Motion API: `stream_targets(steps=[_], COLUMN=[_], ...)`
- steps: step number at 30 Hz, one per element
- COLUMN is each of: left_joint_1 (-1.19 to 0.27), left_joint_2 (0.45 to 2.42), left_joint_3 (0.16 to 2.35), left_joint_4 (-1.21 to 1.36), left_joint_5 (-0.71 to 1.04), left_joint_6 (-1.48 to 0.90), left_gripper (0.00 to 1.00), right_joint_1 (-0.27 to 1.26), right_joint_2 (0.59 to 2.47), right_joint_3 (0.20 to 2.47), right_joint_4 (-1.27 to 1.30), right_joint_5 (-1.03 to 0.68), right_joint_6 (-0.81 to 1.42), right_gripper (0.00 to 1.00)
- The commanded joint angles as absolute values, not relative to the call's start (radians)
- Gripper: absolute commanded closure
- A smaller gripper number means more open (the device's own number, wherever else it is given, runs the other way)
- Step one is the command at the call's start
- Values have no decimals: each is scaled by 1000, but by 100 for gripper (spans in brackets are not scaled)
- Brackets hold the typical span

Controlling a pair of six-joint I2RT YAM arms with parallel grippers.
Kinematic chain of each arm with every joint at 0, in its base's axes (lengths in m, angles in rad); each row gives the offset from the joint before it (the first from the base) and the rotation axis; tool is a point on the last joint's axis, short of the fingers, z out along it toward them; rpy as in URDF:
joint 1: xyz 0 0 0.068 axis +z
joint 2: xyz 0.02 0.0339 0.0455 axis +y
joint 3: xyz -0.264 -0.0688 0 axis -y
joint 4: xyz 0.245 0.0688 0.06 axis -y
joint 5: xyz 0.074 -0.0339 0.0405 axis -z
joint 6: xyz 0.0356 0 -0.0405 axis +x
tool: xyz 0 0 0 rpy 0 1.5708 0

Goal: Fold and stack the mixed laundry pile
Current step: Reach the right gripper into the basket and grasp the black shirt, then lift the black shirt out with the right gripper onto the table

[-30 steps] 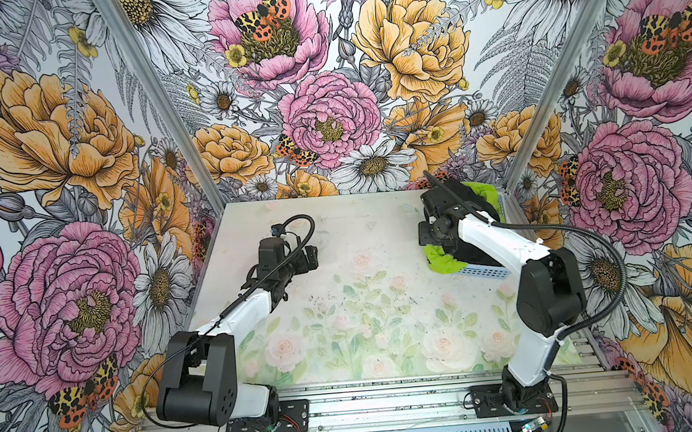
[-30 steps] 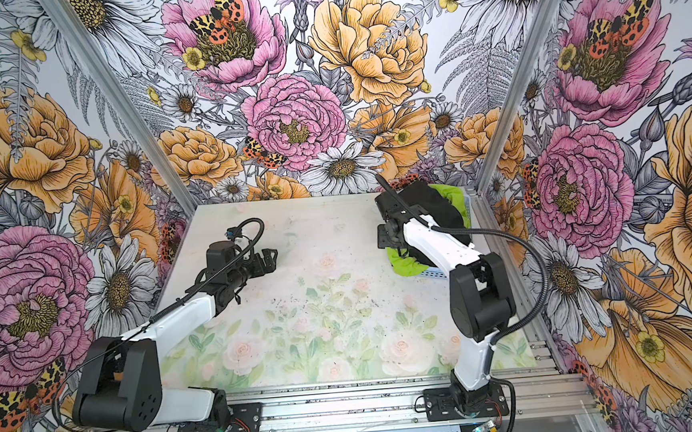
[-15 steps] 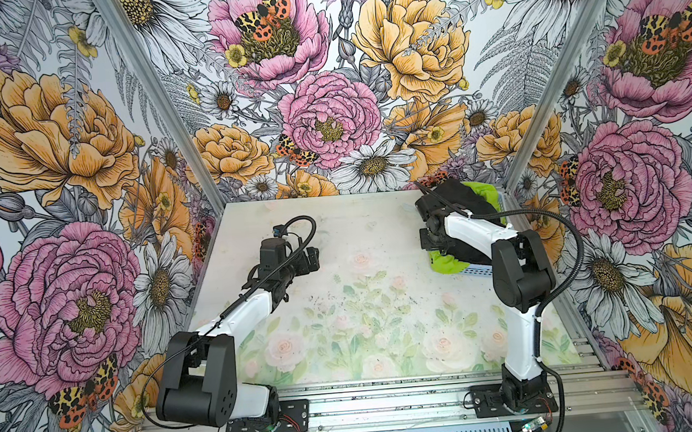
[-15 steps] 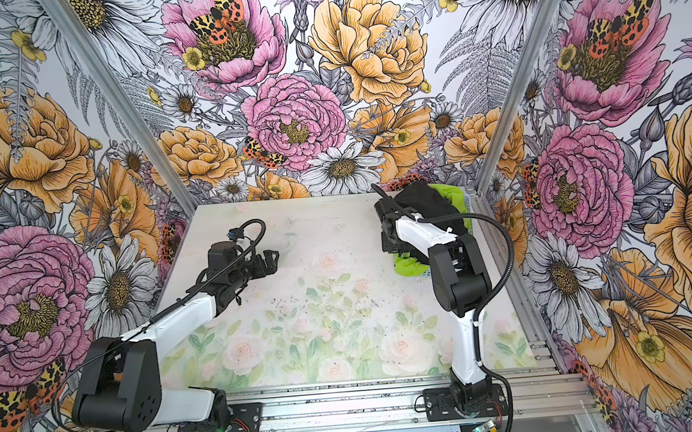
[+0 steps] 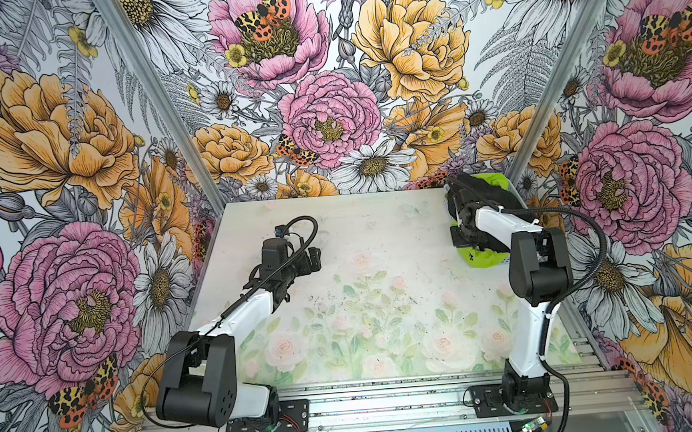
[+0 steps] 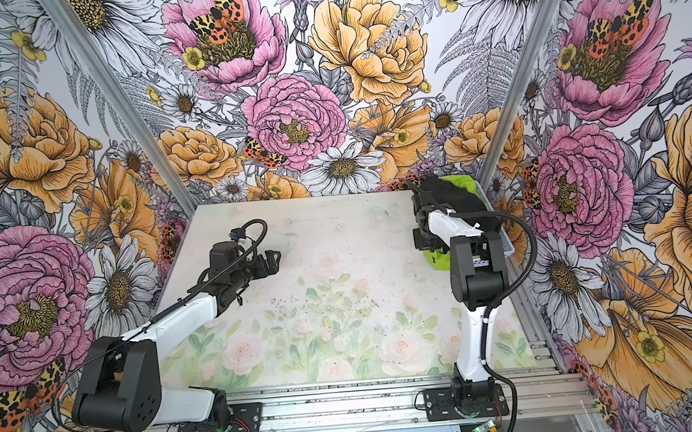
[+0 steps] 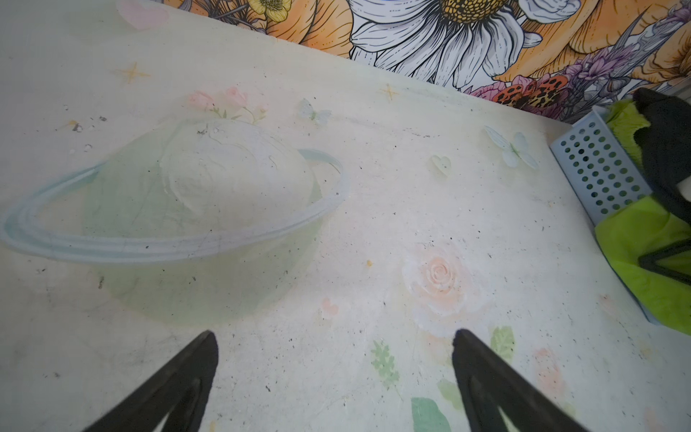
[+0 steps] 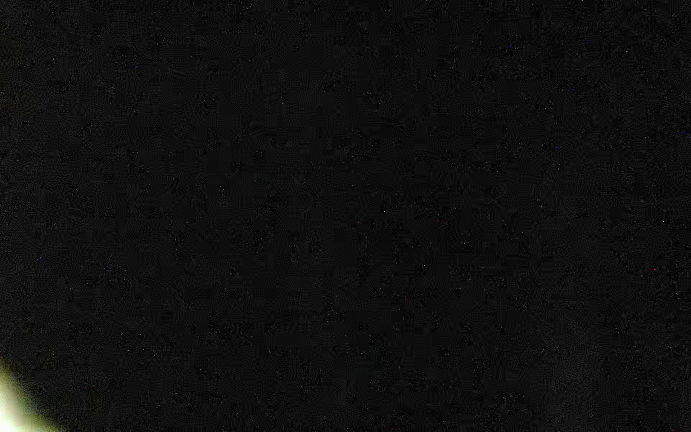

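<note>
The mixed laundry pile sits in a basket at the table's far right corner. The black T-shirt (image 5: 490, 192) (image 6: 457, 194) (image 7: 665, 157) lies on top. The lime-green shorts (image 5: 480, 257) (image 6: 435, 261) (image 7: 643, 254) spill over the basket's near edge. My right gripper (image 5: 464, 236) (image 6: 427, 236) is pushed down into the pile, with its fingers hidden by cloth. The right wrist view is almost wholly black fabric, with a sliver of green shorts (image 8: 15, 407) at one corner. My left gripper (image 5: 316, 256) (image 6: 276, 257) (image 7: 332, 344) hangs open and empty over the table's left half.
The light-blue perforated basket (image 7: 594, 168) (image 6: 509, 249) stands against the back and right walls. The floral table mat (image 5: 362, 299) spreads between the two arms. Flowered walls close in the left, back and right sides.
The right arm's elbow has swung nearer the basket and stands more upright. Its gripper has stayed in the pile. The left arm has not moved.
</note>
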State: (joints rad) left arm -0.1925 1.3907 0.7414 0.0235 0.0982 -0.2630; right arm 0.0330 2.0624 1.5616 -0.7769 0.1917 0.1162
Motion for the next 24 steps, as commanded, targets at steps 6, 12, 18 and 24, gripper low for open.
stream_targets(steps=[6,12,18,24], left_joint_1=[-200,-207,-225,-230], left_joint_2=[1399,1397,1416,1443], left_joint_3=[772,766,770,783], left_joint_4=[0,3,21,22], left_joint_5=[83,78,76,87], left_joint_6=[-262,-274,-288,-293], left_gripper=[1,1,1,1], right_joint_1=[18,1,-86,-120], right_joint_2=[2042,1909,1935,2090], right_joint_3=[1638,1756,1842,1953], right_joint_4=[-815,-934,-943,-942], right_joint_5=[90,61,73,20], right_joint_6=[94,144,200,193], right_gripper=[63,43,35,26])
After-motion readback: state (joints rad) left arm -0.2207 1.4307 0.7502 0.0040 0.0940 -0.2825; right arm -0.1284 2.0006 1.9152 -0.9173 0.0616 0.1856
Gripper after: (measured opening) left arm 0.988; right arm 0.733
